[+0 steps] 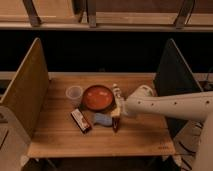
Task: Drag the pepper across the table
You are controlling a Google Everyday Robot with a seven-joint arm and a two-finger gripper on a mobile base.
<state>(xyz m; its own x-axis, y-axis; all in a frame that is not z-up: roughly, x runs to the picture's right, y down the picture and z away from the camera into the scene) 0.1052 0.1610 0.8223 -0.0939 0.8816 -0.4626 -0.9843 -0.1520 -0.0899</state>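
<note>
Light wooden table (145, 142) between two upright panels (25, 97), dark behind. Gripper (118, 109) on a white arm (170, 106) from the right, low at the tabletop just right of the orange bowl (97, 97). Cannot tell how far open, or whether holding anything. Pepper (116, 124) just below it in view, toward the front edge, beside a bluish object (102, 119); red-and-dark bar (80, 120) further left.

This looks like a robot test lab rather than a home. A plain wooden bench (135, 137) is fenced by an upright left panel (27, 95) and right panel (172, 80), with bare framing (100, 20) along the far side. A white robot arm (170, 106) reaches in from the right, its tool (118, 107) low over the bench's middle.
</note>
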